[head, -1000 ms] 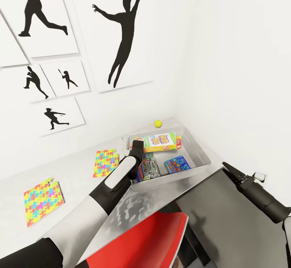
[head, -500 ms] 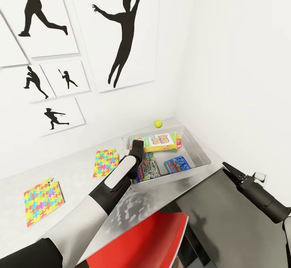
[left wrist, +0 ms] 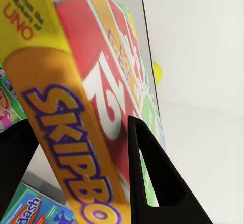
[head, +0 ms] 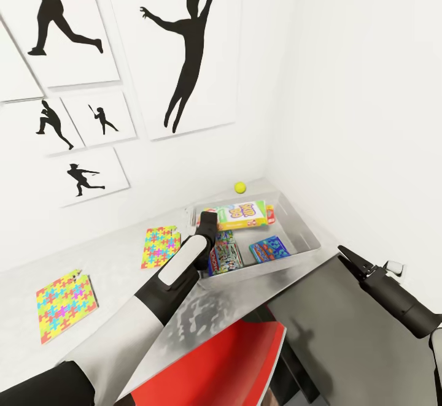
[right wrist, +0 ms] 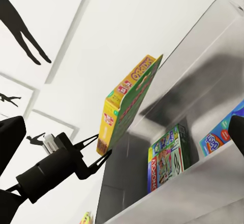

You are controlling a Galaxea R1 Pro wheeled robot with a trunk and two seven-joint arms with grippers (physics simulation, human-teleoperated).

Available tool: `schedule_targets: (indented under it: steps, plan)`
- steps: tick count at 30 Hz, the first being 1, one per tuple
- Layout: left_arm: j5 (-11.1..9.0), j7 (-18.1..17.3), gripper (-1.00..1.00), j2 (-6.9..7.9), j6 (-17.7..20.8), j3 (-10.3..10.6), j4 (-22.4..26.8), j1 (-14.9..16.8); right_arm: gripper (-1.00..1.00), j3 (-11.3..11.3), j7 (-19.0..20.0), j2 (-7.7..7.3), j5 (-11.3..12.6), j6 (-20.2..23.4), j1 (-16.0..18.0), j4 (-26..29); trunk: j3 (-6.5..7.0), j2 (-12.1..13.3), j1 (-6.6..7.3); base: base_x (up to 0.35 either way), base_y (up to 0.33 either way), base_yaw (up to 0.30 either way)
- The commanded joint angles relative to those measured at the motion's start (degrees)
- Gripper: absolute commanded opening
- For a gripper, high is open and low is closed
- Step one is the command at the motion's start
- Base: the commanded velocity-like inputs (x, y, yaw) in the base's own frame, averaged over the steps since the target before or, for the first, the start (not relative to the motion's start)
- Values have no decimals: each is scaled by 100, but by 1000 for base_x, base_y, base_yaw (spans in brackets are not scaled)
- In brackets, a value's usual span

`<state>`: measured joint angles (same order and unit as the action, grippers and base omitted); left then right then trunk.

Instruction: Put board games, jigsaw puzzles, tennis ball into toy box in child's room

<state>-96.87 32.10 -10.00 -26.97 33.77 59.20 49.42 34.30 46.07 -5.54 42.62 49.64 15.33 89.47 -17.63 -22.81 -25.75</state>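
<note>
Raised yellow-red SKIP BO box (head: 243,214)

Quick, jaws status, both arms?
Left gripper: shut on the SKIP BO board game, over the toy box.
Right gripper: open, holding nothing.

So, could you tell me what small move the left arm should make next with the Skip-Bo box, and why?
Probably lower it a little and open. The left pincer grips the SKIP BO game by one edge, tilted above the toy box, where two other board games already lie, so it should drop inside.
</note>
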Motion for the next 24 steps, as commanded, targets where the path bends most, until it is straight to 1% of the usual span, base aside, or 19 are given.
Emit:
schedule_targets:
  steps: [1,5,6,24]
  plan:
    - [-14,18,-100,0,-32,7,4,6,100,7,15,0,1,29,5,1,-10,-11,-3,0,0,0]
    - [-4,23,-100,0,-40,11,4,6,100,7,16,0,1,27,5,1,-10,-11,-3,0,0,0]
    - [-1,24,100,0,-43,13,4,6,100,7,16,0,0,25,5,1,-10,-11,-3,0,0,0]
    - [-2,16,100,0,-81,33,12,6,100,15,16,0,1,20,6,1,-10,-11,-3,0,0,0]
